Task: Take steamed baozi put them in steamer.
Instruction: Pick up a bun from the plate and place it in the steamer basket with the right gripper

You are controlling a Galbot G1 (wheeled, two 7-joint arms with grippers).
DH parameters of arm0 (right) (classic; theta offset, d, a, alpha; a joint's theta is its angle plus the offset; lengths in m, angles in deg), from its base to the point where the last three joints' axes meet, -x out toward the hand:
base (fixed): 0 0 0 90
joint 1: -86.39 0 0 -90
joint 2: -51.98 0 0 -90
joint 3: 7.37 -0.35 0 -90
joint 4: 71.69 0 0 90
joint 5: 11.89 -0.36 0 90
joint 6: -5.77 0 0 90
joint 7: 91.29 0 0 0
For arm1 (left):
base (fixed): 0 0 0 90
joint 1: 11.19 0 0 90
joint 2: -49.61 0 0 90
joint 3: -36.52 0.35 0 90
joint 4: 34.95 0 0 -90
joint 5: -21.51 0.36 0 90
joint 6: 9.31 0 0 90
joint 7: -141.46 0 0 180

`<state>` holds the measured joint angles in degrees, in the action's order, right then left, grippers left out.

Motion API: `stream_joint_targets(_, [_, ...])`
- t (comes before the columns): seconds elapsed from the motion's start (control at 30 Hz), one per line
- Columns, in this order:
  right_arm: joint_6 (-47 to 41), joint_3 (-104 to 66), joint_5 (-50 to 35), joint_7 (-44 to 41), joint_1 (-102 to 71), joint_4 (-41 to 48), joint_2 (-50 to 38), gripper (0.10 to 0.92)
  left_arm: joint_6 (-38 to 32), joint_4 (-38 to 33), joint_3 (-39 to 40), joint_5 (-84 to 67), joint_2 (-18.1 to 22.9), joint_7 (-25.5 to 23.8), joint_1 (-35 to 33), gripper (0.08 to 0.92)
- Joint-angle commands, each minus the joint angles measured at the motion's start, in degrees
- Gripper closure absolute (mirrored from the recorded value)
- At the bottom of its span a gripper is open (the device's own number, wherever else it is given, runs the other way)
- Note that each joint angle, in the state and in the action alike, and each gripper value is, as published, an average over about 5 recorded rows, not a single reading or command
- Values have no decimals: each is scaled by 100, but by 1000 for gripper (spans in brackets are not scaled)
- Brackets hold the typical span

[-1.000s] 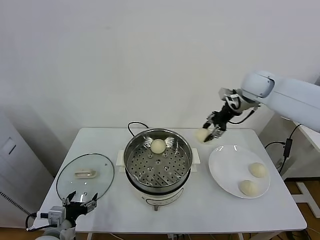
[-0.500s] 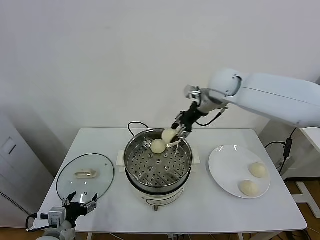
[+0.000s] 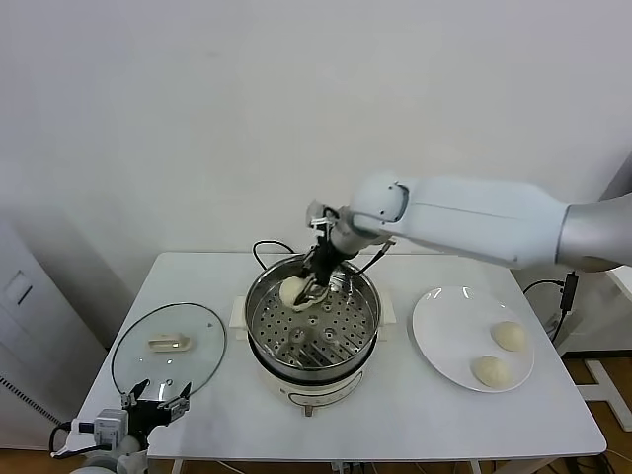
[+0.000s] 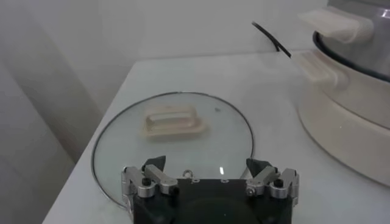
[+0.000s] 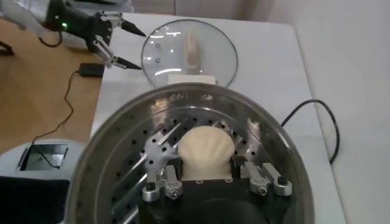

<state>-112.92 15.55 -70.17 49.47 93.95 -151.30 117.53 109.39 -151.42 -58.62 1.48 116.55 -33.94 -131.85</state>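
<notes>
Your white rectangular counter (image 3: 415, 420) carries everything, with bare surface along its front edge. The round stainless-steel steamer (image 3: 372, 318) with its perforated tray sits at the centre, lidless so it can be loaded from above. Its black cord (image 3: 265, 248) trails off behind, clear of the arm's path. On your right, the flat white plate (image 3: 435, 338) lies just beside the steamer and holds two cream-white steamed baozi (image 3: 510, 336), one behind the other (image 3: 491, 370), both waiting close to the rim. The round glass lid with a cream handle (image 3: 168, 346) rests flat on the left, out of the way. The right tool (image 3: 310, 291) reaches across from the plate side, low inside the pot near its far left wall. It is closed on a third round steamed baozi (image 5: 206, 149), low over the tray or on it. The steel wall (image 5: 109, 152) is close there, so judge the release carefully. The open tray toward the front gives more room. I cannot tell whether another bun hides behind the tool. The left tool (image 4: 206, 165) waits spread wide and empty at the counter's front-left corner, just beside the lid.
</notes>
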Motion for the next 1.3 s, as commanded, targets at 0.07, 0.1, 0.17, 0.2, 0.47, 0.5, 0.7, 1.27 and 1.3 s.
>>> stream_joint_targets(0.07, [-200, -48, 61, 564, -490, 218, 509, 533, -17, -7, -18, -9, -5, -1, -14, 177])
stream_joint_targets(0.1, [-207, -54, 91, 582, -521, 259, 537, 533, -19, -8, -20, -9, -4, -1, -16, 177])
stream_joint_targets(0.17, [-219, -62, 132, 607, -571, 321, 574, 533, -24, -7, -21, -10, -2, -1, -20, 177])
stream_joint_targets(0.2, [-226, -64, 149, 618, -593, 343, 587, 533, -25, -6, -22, -10, -3, -2, -21, 177])
stream_joint_targets(0.47, [-253, -82, 178, 654, -750, 422, 642, 532, -28, 9, -23, -14, -16, -3, -13, 177])
stream_joint_targets(0.5, [-257, -82, 178, 656, -760, 423, 645, 530, -28, 10, -23, -14, -15, -4, -12, 177])
stream_joint_targets(0.7, [-289, -90, 173, 633, -762, 407, 617, 443, -26, 11, -20, -14, 1, -4, -8, 177])
stream_joint_targets(1.27, [555, 674, 1411, -1847, 1485, -420, -1879, 203, -30, -108, -88, -62, -42, -1, -47, 177])
stream_joint_targets(1.3, [665, 750, 1619, -2018, 1561, -450, -2123, 203, -28, -118, -94, -70, -56, 0, -53, 177])
